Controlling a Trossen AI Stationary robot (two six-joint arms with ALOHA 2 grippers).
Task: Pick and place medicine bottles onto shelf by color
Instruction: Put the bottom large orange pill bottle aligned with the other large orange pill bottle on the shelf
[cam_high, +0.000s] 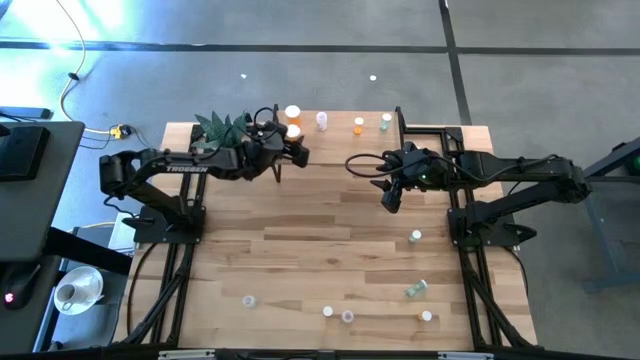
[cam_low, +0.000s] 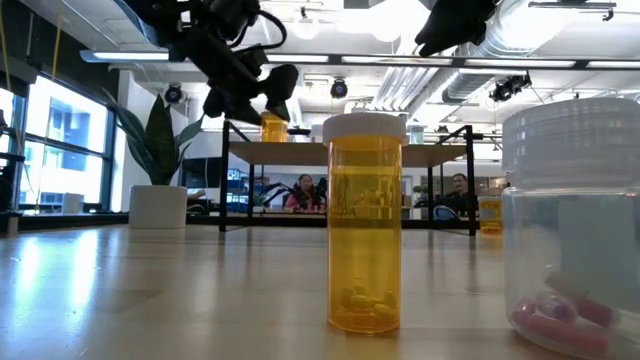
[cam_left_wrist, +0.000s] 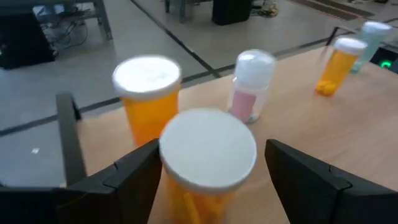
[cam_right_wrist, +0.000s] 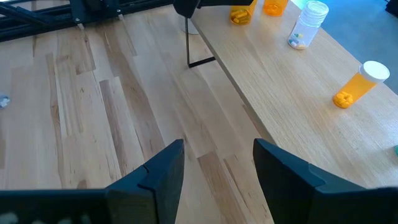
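Low view, right gripper (cam_low: 455, 25) cropped, shelf (cam_low: 350, 150) half-hidden

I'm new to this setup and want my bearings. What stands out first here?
At the shelf's left end, the left gripper has its fingers spread around an orange bottle, with a second orange one just behind. In the low view, a tall orange bottle dominates the foreground.

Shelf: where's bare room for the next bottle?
Free: shelf between clear bottle and small orange bottle. Crowded: left end, two orange bottles at the open left gripper. Right gripper hangs over bare tabletop.
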